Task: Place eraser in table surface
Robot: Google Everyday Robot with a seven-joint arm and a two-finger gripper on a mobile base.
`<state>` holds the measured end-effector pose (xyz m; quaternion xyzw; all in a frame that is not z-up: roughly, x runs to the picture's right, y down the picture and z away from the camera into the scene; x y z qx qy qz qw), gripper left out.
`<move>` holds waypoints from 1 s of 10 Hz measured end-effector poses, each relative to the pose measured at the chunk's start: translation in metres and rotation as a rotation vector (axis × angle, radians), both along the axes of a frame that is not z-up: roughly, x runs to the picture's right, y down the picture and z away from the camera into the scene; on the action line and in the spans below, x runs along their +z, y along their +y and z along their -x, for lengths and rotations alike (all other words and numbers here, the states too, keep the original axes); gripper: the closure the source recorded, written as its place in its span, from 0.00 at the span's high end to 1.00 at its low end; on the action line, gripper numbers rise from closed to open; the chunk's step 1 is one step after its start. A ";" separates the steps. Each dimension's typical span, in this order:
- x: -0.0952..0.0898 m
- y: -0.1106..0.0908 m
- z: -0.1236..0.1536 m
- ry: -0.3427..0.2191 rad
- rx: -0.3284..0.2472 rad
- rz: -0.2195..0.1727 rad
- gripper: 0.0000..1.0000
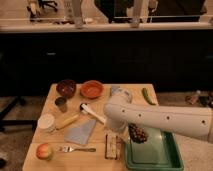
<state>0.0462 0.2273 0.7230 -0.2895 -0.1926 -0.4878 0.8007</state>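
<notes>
The eraser [112,146], a small flat dark block with a pale strip, lies on the table surface [55,137] near the front edge, just left of the green tray. My white arm reaches in from the right. Its rounded end [119,116] hangs over the table's middle, just above and behind the eraser. The gripper sits under that end, mostly hidden by the arm, and nothing shows held in it. The eraser lies free on the wood.
A green tray [157,156] at the front right holds a dark bunch [137,133]. On the table are a dark bowl [66,87], an orange bowl [91,89], a metal cup [61,104], a white cup [46,121], a grey-blue cloth [81,132], an apple [44,151], a fork [77,149] and a green vegetable [146,95].
</notes>
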 end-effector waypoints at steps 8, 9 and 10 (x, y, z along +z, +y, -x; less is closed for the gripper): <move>0.016 0.020 0.005 -0.016 -0.020 0.017 0.80; 0.018 0.021 0.007 -0.016 -0.019 0.020 0.80; 0.020 0.024 0.009 -0.017 -0.017 0.023 0.80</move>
